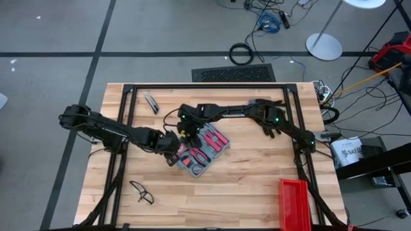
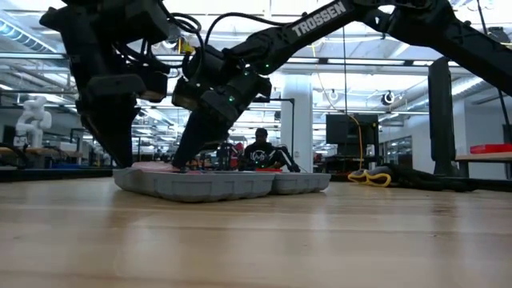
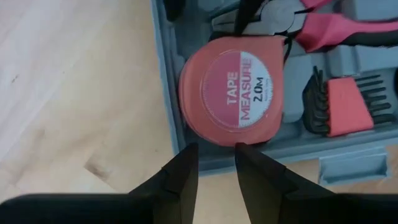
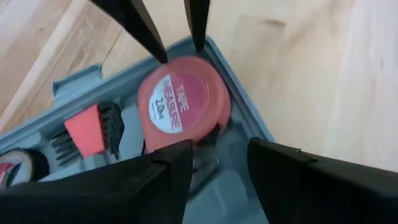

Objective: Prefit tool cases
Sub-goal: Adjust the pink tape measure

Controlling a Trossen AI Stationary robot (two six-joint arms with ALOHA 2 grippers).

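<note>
Both arms meet over the open tool case (image 1: 202, 151), which lies flat near the middle of the desk (image 1: 257, 186), its grey tray facing up so the tools can drop into their moulded pockets. The red tape measure (image 3: 231, 89) sits in the corner pocket right by the case wall, label up, and it looks seated rather than perched.

The right hand (image 4: 208, 163) hangs at the tape measure's inner edge, fingers spread with daylight between the pads. It has hold of nothing; my read is that it has just parted from the tape and stands wide so it will not drag it out of the pocket.

The left hand (image 3: 216, 169) comes in from the opposite side, just beyond the case's edge, fingers apart with a narrow gap and empty too. Placed there, it seems ready to steady the case or nudge the tape home if it sits proud.

Beside the tape, a set of hex keys (image 3: 348, 104) in a red holder fills the next pocket, and red-handled pliers (image 3: 323, 25) lie further in.

Off to the side, a red bin (image 1: 295, 203) waits at the desk's edge, and a pair of glasses (image 1: 142, 191) lies well apart from the case.
</note>
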